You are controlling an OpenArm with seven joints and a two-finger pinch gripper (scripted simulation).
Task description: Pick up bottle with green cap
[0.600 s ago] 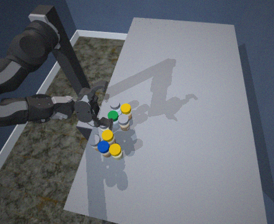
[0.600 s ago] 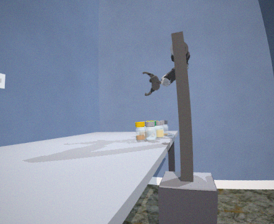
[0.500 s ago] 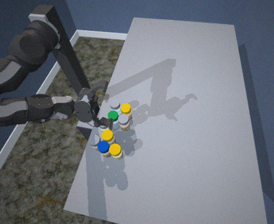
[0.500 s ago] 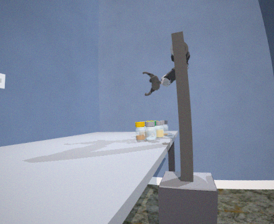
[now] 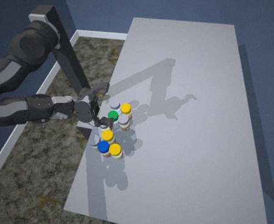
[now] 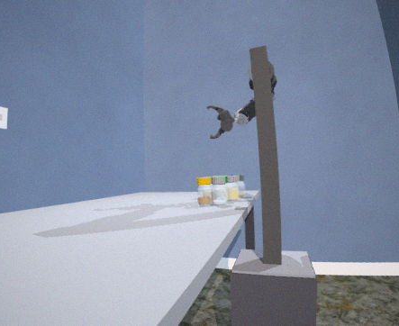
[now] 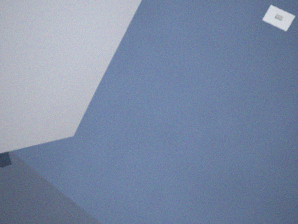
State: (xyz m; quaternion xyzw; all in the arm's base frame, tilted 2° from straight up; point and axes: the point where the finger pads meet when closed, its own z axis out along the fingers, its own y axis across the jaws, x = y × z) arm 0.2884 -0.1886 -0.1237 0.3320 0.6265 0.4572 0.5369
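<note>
The bottle with the green cap [image 5: 112, 116] stands upright on the grey table [image 5: 188, 124] inside a tight cluster of bottles near the table's left edge. In the exterior view its cap [image 6: 225, 179] only peeks out between the others. My gripper [image 5: 104, 103] [image 6: 212, 122] is open and empty. It hangs high in the air above the cluster, well clear of the caps, with its fingers pointing out over the table. The wrist view shows only the blue wall and a corner of the table [image 7: 45, 70].
Around the green-capped bottle stand yellow-capped bottles [image 5: 125, 109] [image 5: 107, 135] [image 5: 115, 150], grey-capped bottles [image 5: 123, 119] [image 5: 114, 105] and a blue-capped bottle [image 5: 103, 146]. The arm's dark post [image 6: 267, 153] stands on a base [image 6: 274, 288] beside the table's edge.
</note>
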